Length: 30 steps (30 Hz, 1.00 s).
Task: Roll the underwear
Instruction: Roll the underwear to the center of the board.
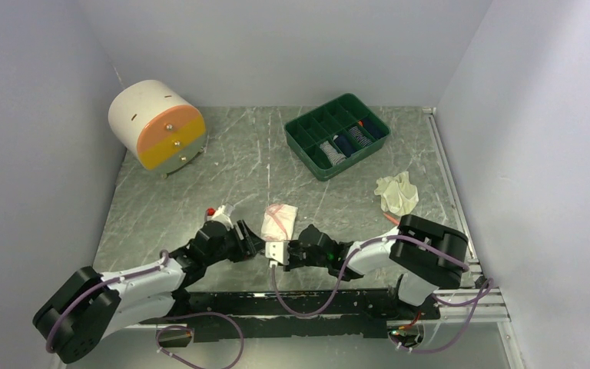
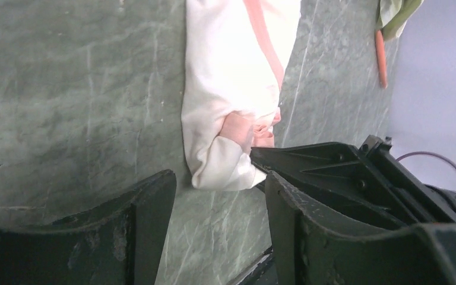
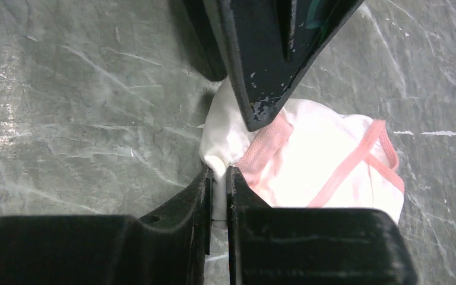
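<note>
A white underwear with pink trim [image 1: 280,221] [image 2: 231,89] [image 3: 326,160] lies folded on the marbled table, just ahead of both grippers. My right gripper [image 1: 280,252] [image 3: 218,178] is shut on a fold of white cloth at the garment's near corner. My left gripper [image 1: 256,244] [image 2: 219,205] stands open beside it, bare table between its fingers [image 2: 148,219], and the garment's corner lies just past the tips. One left finger [image 3: 267,59] sits over the cloth in the right wrist view. A second, cream-white underwear [image 1: 397,192] [image 2: 395,12] lies crumpled at the right.
A green divided tray [image 1: 336,136] with several dark rolled items stands at the back. A round white box with orange and yellow drawers [image 1: 156,124] is at the back left. A thin orange stick [image 1: 390,219] [image 2: 381,59] lies by the cream garment. Grey walls close in three sides.
</note>
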Tool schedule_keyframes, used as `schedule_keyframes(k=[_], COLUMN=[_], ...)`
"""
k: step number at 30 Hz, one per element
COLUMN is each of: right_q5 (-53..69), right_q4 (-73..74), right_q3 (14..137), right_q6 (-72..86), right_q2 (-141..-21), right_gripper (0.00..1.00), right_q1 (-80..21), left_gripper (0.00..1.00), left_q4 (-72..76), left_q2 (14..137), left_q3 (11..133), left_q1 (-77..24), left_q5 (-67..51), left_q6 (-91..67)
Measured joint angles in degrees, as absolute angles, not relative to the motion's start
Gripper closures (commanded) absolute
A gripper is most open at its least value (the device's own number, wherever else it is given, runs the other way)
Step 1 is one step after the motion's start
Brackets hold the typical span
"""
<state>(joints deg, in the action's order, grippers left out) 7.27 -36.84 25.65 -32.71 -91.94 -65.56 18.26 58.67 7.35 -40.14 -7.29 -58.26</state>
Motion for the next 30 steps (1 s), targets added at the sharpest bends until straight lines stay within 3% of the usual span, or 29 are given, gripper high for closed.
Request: schedule_keyframes(k=[7,12,20,26,30], right_q5=[7.5,7.9,7.8,2.9,-2.0], right_q4=[-40.9,-43.1,-45.2,-44.2,-43.4], right_q3=[24.3,23.7,22.2,22.5,23.3], right_q6=[-31.0,-30.1,-30.7,-36.5,-39.6], right_q2=[-92.7,-93.3,-93.4,-92.9,-93.4], right_gripper=[0.98,0.95,0.6,0.56,0.62], right_q1=[-65.4,-65.3,-65.8,-69.9,-72.0], left_gripper=[0.43,0.62,0.94,0.95,0.95], left_q4=[22.7,28.1,31.0,27.5,22.6], left_q2=[62.7,69.0,74.5,73.7,71.7], left_q3=[6.4,6.9,8.2,9.9,11.5], left_q1=[-40.1,-40.1,-40.1,-40.2,-40.2], left_q5=[-6.1,-6.2,-6.2,-6.0,-5.8], left_q6=[-67.5,-70.7,-71.4,-70.9,-69.6])
